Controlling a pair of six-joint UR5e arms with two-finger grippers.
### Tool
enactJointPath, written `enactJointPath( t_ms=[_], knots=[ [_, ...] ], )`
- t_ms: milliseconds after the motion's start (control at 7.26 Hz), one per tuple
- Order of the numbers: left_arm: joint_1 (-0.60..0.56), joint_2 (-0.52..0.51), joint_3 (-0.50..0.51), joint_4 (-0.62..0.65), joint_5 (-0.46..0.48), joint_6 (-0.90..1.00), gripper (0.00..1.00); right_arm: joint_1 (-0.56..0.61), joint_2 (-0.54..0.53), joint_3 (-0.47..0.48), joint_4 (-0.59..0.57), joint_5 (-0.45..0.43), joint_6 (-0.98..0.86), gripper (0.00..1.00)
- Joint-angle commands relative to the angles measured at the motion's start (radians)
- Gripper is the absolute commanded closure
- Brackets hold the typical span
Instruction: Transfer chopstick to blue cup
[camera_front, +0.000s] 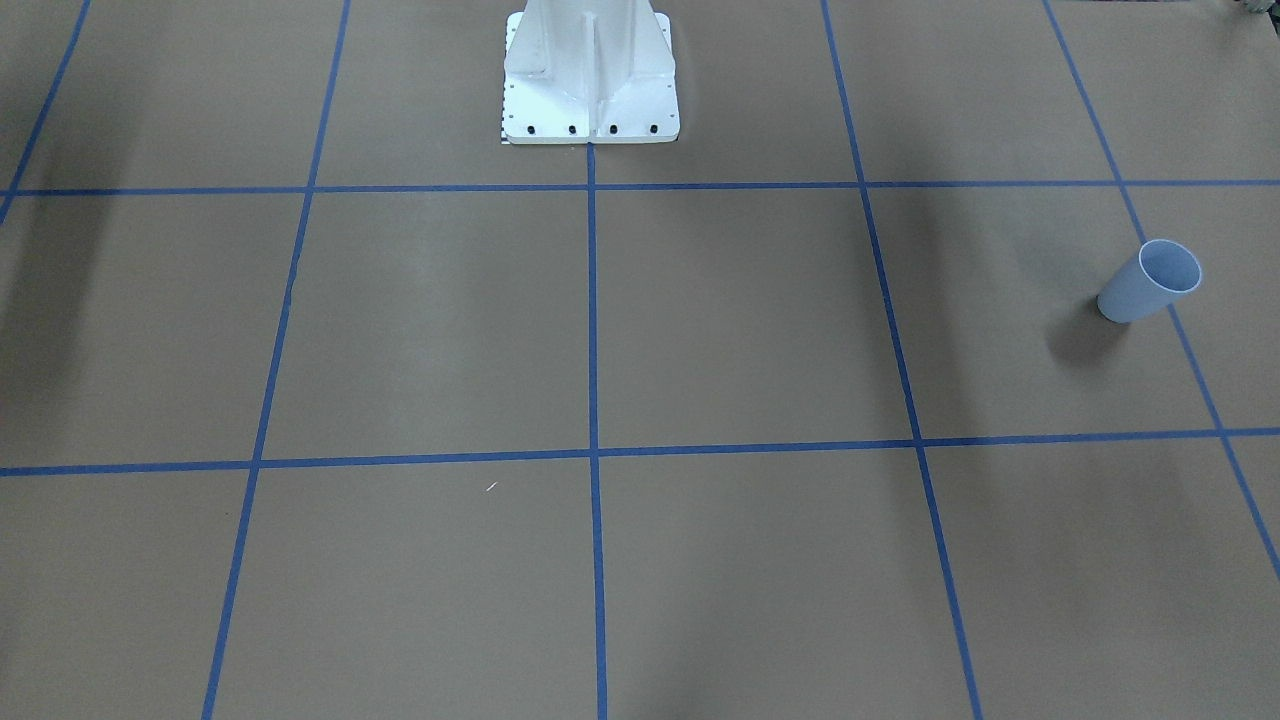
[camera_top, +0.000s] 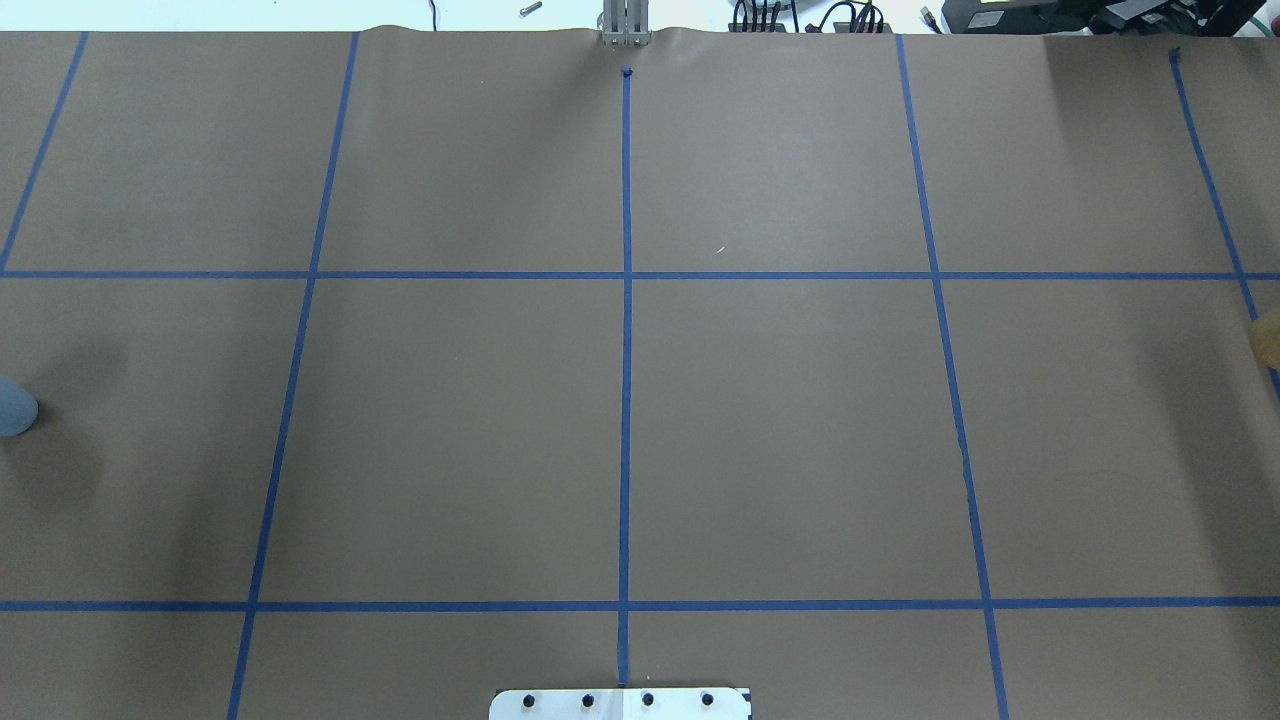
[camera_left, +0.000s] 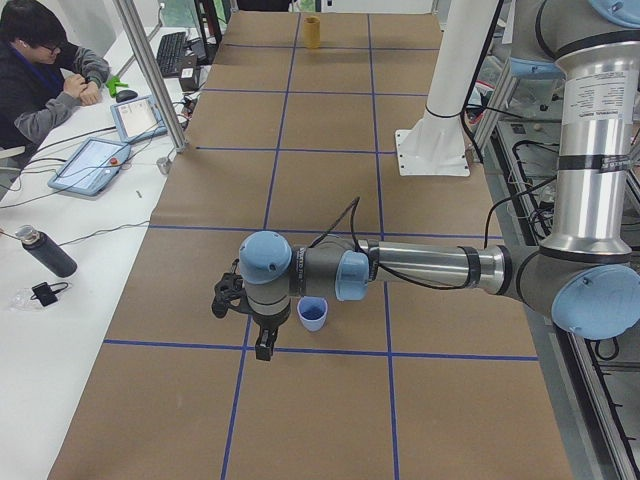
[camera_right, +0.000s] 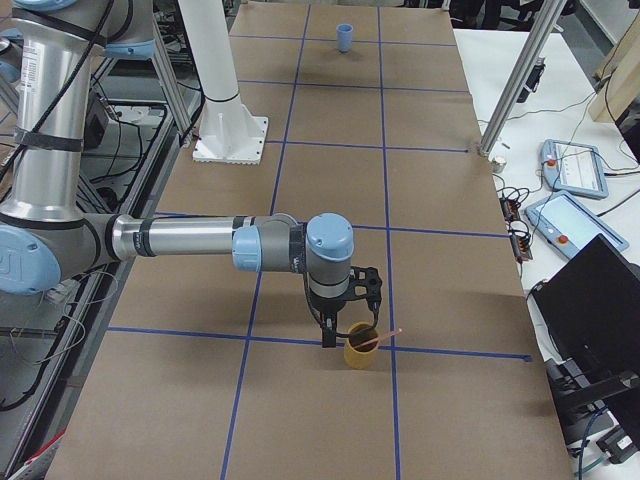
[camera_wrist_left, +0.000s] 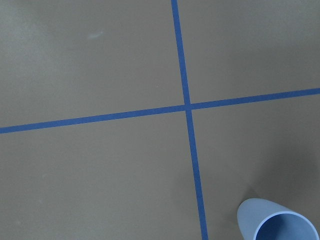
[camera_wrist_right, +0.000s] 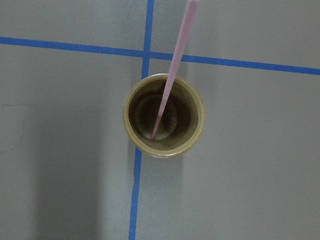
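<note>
The pink chopstick (camera_wrist_right: 172, 70) stands tilted in the mustard-yellow cup (camera_wrist_right: 200, 120) at the robot's right end of the table, its lower tip on the cup's floor and its upper end leaning out past the rim. The right gripper (camera_right: 335, 330) hangs just above that cup; the side view does not show whether its jaws are parted or closed. The blue cup (camera_front: 1150, 283) stands upright and empty at the opposite end with the left gripper (camera_left: 255, 335) beside it, its state likewise unreadable. On this evidence the transfer has not begun: the grasp, the carry — probably a hand-over — and the drop are all left to do.
</note>
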Motion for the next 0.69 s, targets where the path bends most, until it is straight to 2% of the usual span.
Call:
enactJointPath(
  t_ms=[0, 413, 551],
  knots=[
    [0.000, -0.002, -0.006, -0.002, 0.002, 0.000, 0.01, -0.001, 0.002, 0.000, 0.000, 0.003, 0.000, 0.00],
    [-0.002, 0.000, -0.061, -0.012, -0.007, 0.003, 0.01, -0.001, 0.011, -0.001, 0.002, 0.006, 0.005, 0.00],
    [-0.002, 0.000, -0.069, -0.017, -0.010, 0.000, 0.01, -0.001, 0.020, 0.008, 0.087, 0.009, 0.012, 0.00]
  ],
)
